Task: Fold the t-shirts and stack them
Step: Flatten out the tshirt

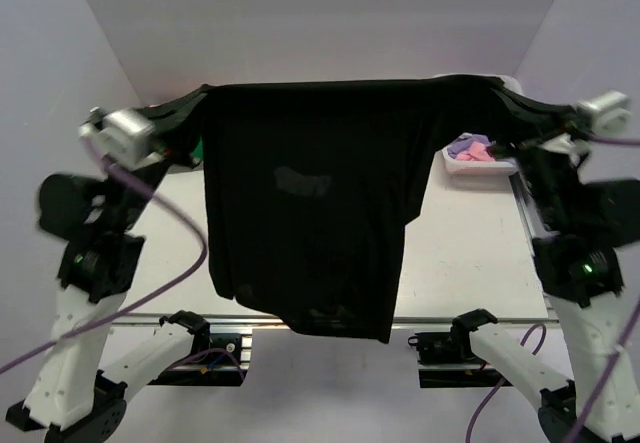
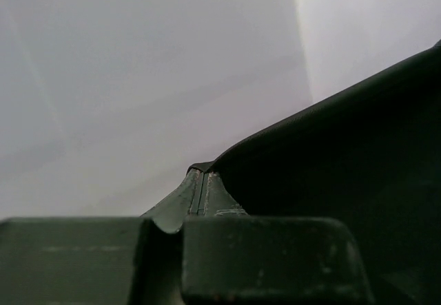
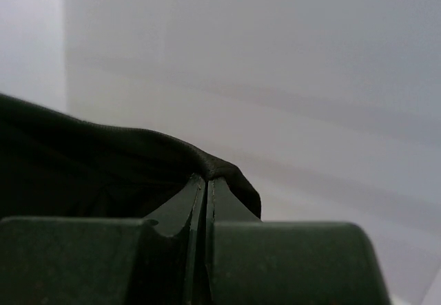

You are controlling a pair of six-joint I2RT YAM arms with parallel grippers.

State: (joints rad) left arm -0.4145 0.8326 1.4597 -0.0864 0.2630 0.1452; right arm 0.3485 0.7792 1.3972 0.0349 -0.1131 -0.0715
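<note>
The left pincer (image 1: 165,121) and the right pincer (image 1: 560,118), seen from above and behind, are both raised over the table (image 1: 470,253). Each is pinched on one upper corner of the black t-shirt (image 1: 310,193), which hangs stretched between them like a curtain, its top edge nearly level and its lower hem dropping toward the arm bases. Just below and inward of the right pincer sits a white basket (image 1: 470,170) holding a lavender t-shirt (image 1: 465,146) and a salmon-pink t-shirt (image 1: 480,153) (both crumpled, not folded). A sliver of green cloth (image 1: 197,151) shows beneath the left pincer, beside the black shirt's edge. From the left wrist, the left pincer (image 2: 198,181) has its fingers pressed together on a fold of the black t-shirt (image 2: 344,167), which runs away up and to its right. From the right wrist, the right pincer (image 3: 205,188) is likewise clamped tight on the hem of the black t-shirt (image 3: 83,160), which spreads off to its left.
</note>
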